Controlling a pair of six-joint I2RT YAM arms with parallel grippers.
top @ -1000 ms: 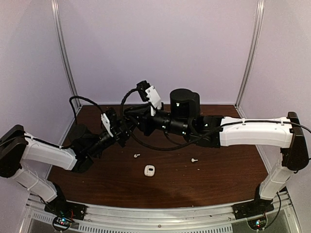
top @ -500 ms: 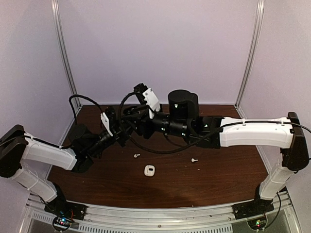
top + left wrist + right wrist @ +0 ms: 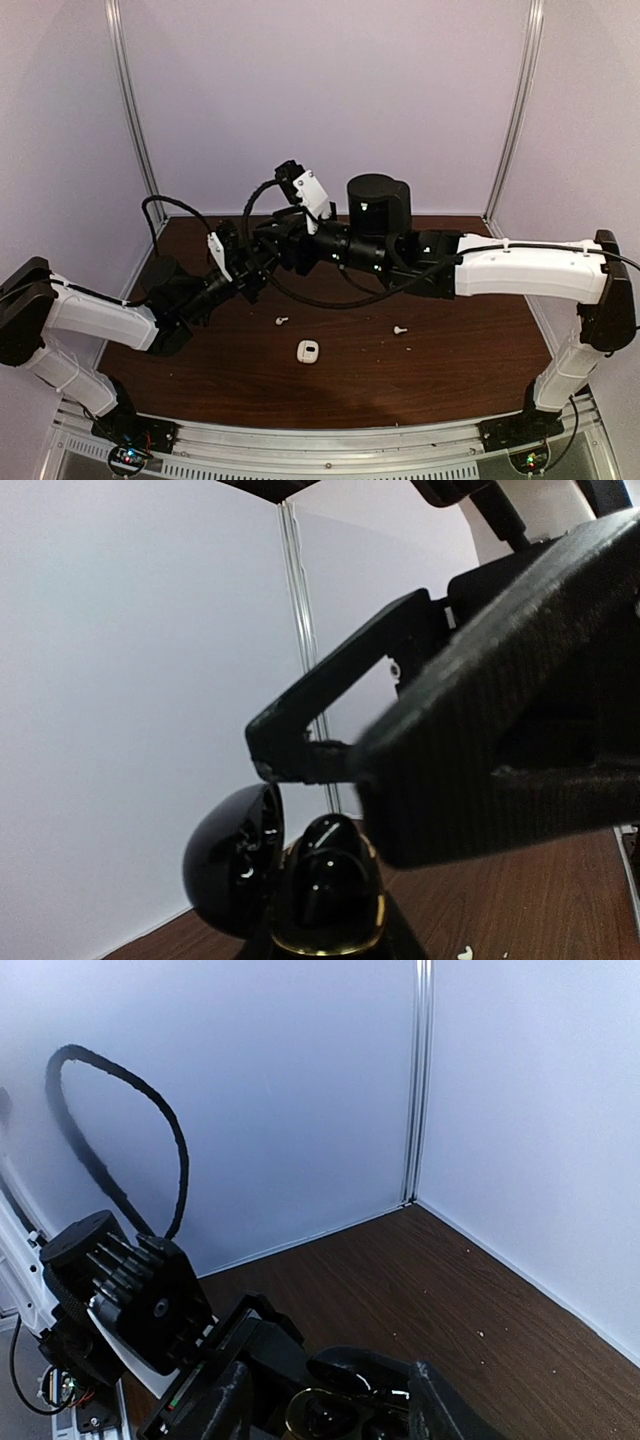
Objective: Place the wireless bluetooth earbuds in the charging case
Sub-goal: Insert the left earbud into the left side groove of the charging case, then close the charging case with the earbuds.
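My left gripper [image 3: 255, 268] is shut on a glossy black charging case [image 3: 322, 895] with a gold rim and holds it above the table, lid [image 3: 232, 865] swung open to the left. Black earbuds [image 3: 328, 842] sit in its wells. My right gripper [image 3: 278, 246] hovers right over the case, its fingers [image 3: 215, 1400] spread apart either side of the open case [image 3: 340, 1415]. Two white earbuds [image 3: 282, 321] [image 3: 400, 329] lie on the table. A small white case [image 3: 308, 351] lies closed nearer the front.
The brown wooden table [image 3: 450, 350] is walled in by white panels with metal posts [image 3: 135, 110]. Both arms meet at the rear left of the table. A black cable [image 3: 150, 1130] loops over the left wrist. A white earbud [image 3: 465, 953] shows low in the left wrist view.
My right gripper and wrist have shifted a little up over the black case. The left arm, the white earbuds and the white case have not moved.
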